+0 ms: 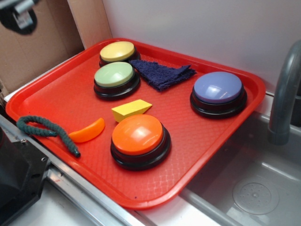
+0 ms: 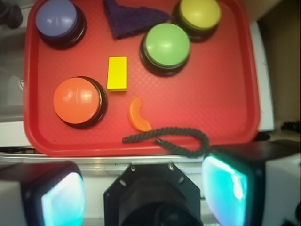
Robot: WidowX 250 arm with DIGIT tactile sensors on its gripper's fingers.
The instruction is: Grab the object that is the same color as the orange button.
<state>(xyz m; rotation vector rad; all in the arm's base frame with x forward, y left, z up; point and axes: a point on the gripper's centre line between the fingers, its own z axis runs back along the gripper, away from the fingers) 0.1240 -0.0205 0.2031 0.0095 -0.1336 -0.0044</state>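
Exterior view: a red plastic tray (image 1: 56,94) with a fine waffle texture sits beside a grey metal sink (image 1: 254,188). Near its front stands the large round orange button (image 1: 138,134), a glossy dome on a black base. Just left of it lies the small glossy orange plastic crescent (image 1: 88,132), flat on the tray and close to a dark green twisted rope (image 1: 44,129). A yellow wedge block (image 1: 130,109) lies just behind the orange button. Farther back stand a green dome button (image 1: 114,75) and a yellow dome button (image 1: 117,51), with a dark blue knitted cloth (image 1: 162,74) beside them and a purple dome button (image 1: 217,88) to the right. The arm is barely seen at the top left corner.

Wrist view: the gripper (image 2: 146,188) hangs above the tray's near edge, its two glowing pads (image 2: 63,197) spread wide with nothing between them. The crescent lies ahead of it, between the orange button and the rope, well apart from the fingers.
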